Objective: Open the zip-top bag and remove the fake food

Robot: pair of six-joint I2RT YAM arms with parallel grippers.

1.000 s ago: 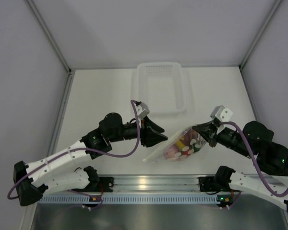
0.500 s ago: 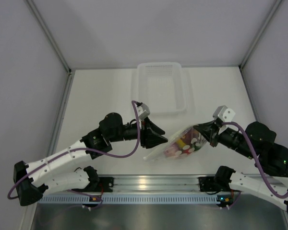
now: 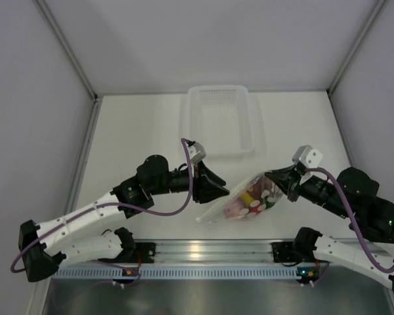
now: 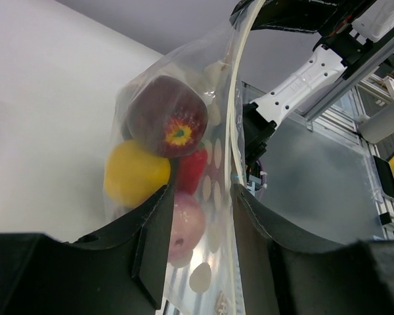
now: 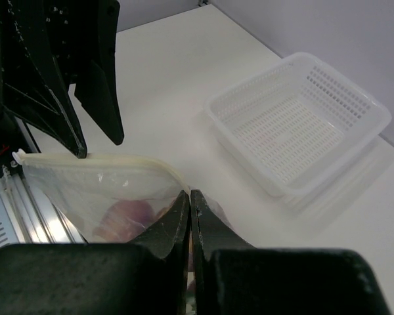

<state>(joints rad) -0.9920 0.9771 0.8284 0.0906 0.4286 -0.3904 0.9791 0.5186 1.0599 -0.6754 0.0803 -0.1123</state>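
Observation:
The zip-top bag (image 3: 248,198), see-through with white dots, hangs tilted between my two arms. My right gripper (image 3: 280,183) is shut on its upper right edge, and in the right wrist view the jaws (image 5: 189,195) pinch the plastic beside the zip strip (image 5: 92,161). My left gripper (image 3: 218,190) stands open at the bag's left end; the left wrist view shows the bag's plastic running between its fingers (image 4: 159,230). The fake food lies inside: a dark red apple (image 4: 165,116), a yellow pear (image 4: 134,172), a red chili (image 4: 192,169) and a pinkish onion (image 4: 187,223).
An empty white mesh basket (image 3: 218,121) stands behind the bag at the table's back middle, also in the right wrist view (image 5: 299,121). The aluminium rail (image 3: 203,251) runs along the near edge under the bag. Grey walls close the left, right and back sides.
My left gripper has edged a little closer onto the bag's left end and its jaws have narrowed slightly. The right gripper keeps its hold, barely shifted.

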